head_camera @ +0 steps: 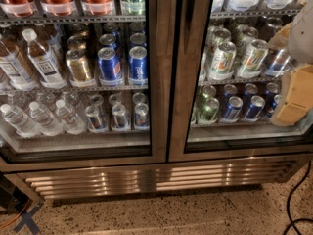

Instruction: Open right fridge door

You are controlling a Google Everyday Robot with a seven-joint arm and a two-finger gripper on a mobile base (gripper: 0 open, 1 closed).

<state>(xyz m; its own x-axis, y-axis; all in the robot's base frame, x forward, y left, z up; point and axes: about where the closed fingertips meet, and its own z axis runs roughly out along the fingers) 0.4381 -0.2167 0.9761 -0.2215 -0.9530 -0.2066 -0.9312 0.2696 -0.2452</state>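
Observation:
The right fridge door [182, 82] is a tall glass pane in a wide brushed-steel frame, filling the right half of the camera view. Green and blue cans [222, 58] stand on the shelves behind its glass. A dark strip runs between its left frame edge and the left door. My gripper [293, 99], tan with a white arm part above it, is at the far right edge, in front of the door's glass at mid-shelf height. Part of it is cut off by the frame edge.
The left fridge door [159, 72] shows water bottles [41, 58], gold cans and blue cans. A steel vent grille [146, 177] runs along the base. On the speckled floor lie a black cable [293, 199] at right and an orange cable with blue tape [27, 219] at left.

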